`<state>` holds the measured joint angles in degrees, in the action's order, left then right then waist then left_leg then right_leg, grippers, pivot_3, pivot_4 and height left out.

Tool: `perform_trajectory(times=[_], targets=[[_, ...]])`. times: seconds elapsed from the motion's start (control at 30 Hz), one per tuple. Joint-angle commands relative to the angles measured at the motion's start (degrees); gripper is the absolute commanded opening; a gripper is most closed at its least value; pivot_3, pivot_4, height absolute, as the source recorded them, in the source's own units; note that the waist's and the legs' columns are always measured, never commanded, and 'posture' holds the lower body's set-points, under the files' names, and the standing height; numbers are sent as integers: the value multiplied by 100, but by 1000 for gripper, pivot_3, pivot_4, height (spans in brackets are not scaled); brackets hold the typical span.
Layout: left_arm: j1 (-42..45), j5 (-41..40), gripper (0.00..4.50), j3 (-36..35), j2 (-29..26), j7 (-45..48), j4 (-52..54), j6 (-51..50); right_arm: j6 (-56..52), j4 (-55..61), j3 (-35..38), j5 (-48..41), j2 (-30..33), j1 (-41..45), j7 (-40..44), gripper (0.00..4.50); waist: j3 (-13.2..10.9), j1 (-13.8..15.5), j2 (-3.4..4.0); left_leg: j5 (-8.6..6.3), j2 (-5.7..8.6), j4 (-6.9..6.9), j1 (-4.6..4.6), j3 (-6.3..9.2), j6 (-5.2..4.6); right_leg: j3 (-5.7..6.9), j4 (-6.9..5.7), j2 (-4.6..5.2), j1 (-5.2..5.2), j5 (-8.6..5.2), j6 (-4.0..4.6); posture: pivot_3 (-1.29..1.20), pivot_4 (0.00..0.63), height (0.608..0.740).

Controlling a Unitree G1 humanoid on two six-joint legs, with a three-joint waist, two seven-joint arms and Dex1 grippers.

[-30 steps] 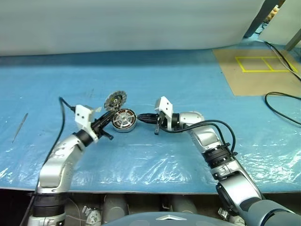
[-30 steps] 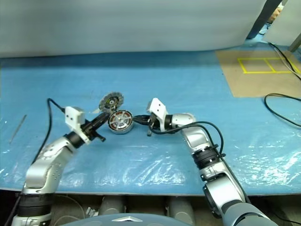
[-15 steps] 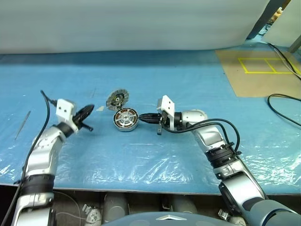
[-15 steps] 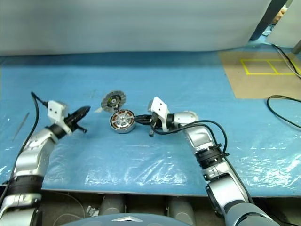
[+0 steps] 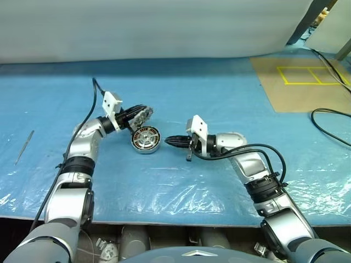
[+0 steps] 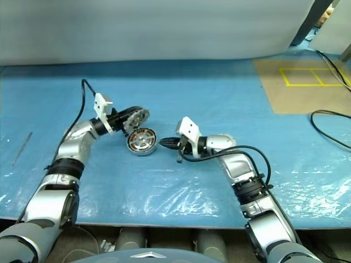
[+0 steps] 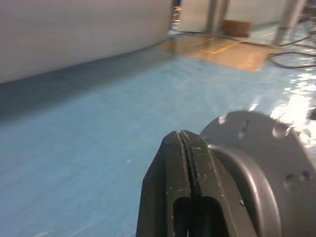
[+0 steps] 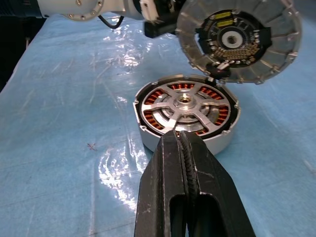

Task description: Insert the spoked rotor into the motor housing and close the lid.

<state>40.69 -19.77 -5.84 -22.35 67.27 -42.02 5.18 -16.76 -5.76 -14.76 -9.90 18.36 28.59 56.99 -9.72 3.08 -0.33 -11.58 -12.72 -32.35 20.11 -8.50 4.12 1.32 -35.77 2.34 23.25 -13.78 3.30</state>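
Observation:
The motor housing, a short silver cup with copper windings, sits on the blue sheet, also seen in the eye views. The spoked rotor lies seated inside it. The round finned lid stands tilted open at the housing's far edge, its circuit side facing the housing. My left gripper is shut and empty, its fingertips right beside the lid's grey back. My right gripper is shut and empty, pointing at the housing's right side, its fingertips just short of the wall.
A thin metal rod lies at the far left of the table. A brown board with yellow tape is at the back right, with a black cable looping beside it. Crinkled clear plastic covers the table's front.
My left arm drew away to the left, then swung back in behind the lid. The lid now leans further over the housing. The right gripper has drawn back slightly from the housing.

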Motion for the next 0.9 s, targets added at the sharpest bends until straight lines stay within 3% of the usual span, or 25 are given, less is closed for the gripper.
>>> perform_trajectory(times=[0.03,0.3,0.67,0.9], targets=[[-68,-191,37,221,-132,736,582,-483,-71,-14,563,-283,118,314,-200,0,0,19,0,0,0,-1,-1,0,0,0,0,1,0,0,0,0,150,740],[-709,482,37,912,-473,878,1323,-495,41,-401,774,-285,179,593,-201,0,0,80,1,0,-4,8,-1,-3,0,1,-1,-1,2,-1,2,0,150,740],[-1036,696,37,962,-494,454,1666,-513,157,-458,578,-164,-203,628,-386,0,-1,91,1,0,-4,4,-2,-3,0,3,-1,1,3,-1,2,0,150,740],[-1475,376,37,432,-482,-215,2411,-362,368,-993,321,106,-722,874,-752,0,-1,61,2,0,-5,5,-3,-4,1,2,0,0,5,-2,4,0,150,740]])
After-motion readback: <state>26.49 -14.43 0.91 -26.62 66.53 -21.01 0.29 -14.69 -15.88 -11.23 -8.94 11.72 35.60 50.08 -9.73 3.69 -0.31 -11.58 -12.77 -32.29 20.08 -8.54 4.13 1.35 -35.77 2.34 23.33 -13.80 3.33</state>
